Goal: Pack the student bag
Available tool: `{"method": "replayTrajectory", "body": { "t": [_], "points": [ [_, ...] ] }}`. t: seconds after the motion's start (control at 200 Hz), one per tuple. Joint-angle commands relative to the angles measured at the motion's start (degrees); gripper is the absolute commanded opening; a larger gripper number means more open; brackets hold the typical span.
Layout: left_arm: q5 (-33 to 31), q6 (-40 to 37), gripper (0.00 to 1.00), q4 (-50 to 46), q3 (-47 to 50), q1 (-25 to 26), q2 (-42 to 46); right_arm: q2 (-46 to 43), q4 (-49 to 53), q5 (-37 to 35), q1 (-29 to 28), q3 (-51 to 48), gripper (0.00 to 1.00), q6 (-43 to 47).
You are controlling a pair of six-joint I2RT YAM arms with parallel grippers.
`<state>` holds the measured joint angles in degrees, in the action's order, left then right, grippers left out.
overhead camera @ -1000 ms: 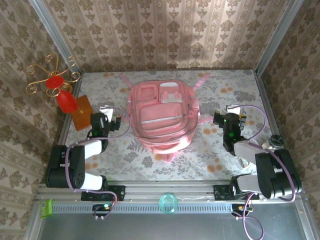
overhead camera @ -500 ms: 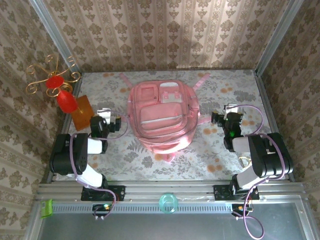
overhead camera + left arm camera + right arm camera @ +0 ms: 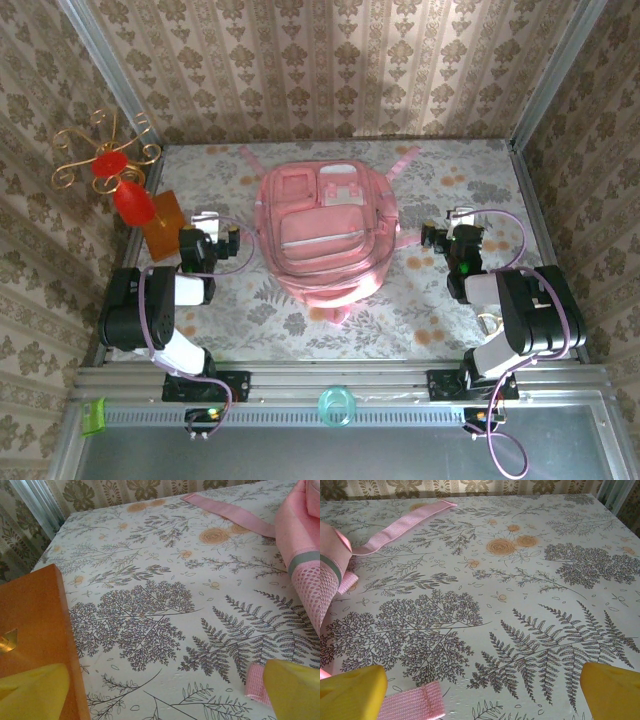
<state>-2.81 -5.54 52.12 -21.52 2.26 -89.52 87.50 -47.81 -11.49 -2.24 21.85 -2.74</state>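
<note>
The student bag (image 3: 328, 232), a large pink backpack, lies flat in the middle of the table with its front pockets facing up. My left gripper (image 3: 208, 226) hovers low over the cloth just left of it, open, with nothing between its yellow fingertips (image 3: 31, 690). In the left wrist view the bag's side (image 3: 301, 540) is at the right, and a strap end (image 3: 255, 682) lies by the right fingertip. My right gripper (image 3: 463, 222) is on the bag's right side, open and empty. A pink strap end (image 3: 412, 703) lies near its left fingertip (image 3: 350, 692).
An orange block (image 3: 160, 226) stands close to the left of my left gripper, filling the left edge of the left wrist view (image 3: 30, 625). A red vase (image 3: 130, 198) with gold wire sits behind it. A teal cup (image 3: 337, 406) rests on the front rail. Walls close the table in.
Both arms have leaned forward, their elbows moved toward the far side and lowered. Each gripper has stayed nearly in place. The bag has not moved and both grippers remain open.
</note>
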Motion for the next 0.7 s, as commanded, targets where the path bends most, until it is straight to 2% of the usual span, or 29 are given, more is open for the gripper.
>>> {"method": "replayTrajectory", "body": {
  "t": [0.0,0.695],
  "points": [
    [-0.35,1.03,1.0,0.79,-0.67,0.27,0.53,0.12,-1.93,0.76,0.04,1.1,1.0,-0.16],
    [0.08,1.15,1.0,0.53,-0.72,0.09,0.49,0.12,-1.92,0.75,0.04,1.04,1.0,-0.16]
  ]
}}
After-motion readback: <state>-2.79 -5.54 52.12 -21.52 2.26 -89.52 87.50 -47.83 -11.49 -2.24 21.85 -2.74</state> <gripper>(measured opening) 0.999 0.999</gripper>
